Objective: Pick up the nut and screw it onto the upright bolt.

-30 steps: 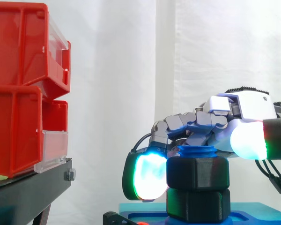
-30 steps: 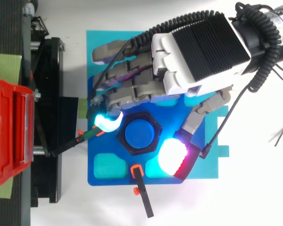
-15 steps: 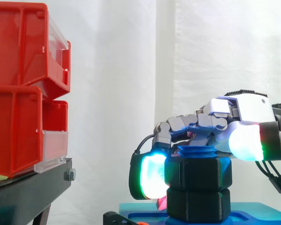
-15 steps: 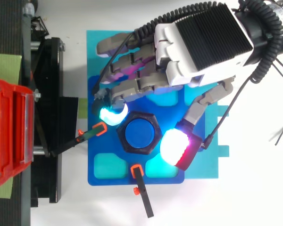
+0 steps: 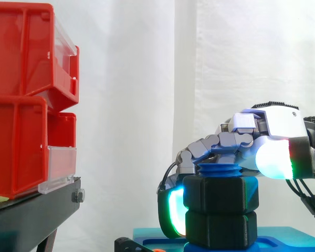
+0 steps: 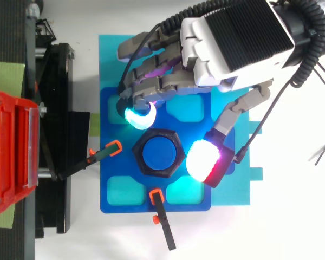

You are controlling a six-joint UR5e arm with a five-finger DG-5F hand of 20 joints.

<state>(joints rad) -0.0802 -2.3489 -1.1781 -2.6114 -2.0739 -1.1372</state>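
At blue tray [image 6: 105,181] centre | nut [image 5: 220,194] threaded on upright bolt [image 6: 160,154] | hand [image 6: 238,35] fingers [image 6: 162,85] and thumb open around nut, apparently for turning.

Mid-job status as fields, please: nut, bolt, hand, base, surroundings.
nut: black hexagon, on the bolt, sitting above a second black hex block
bolt: blue, upright, top showing above the nut
hand: over the tray, fingers standing off from the nut, glowing pads at opposite sides
base: blue tray with recesses
surroundings: red bins on a black stand
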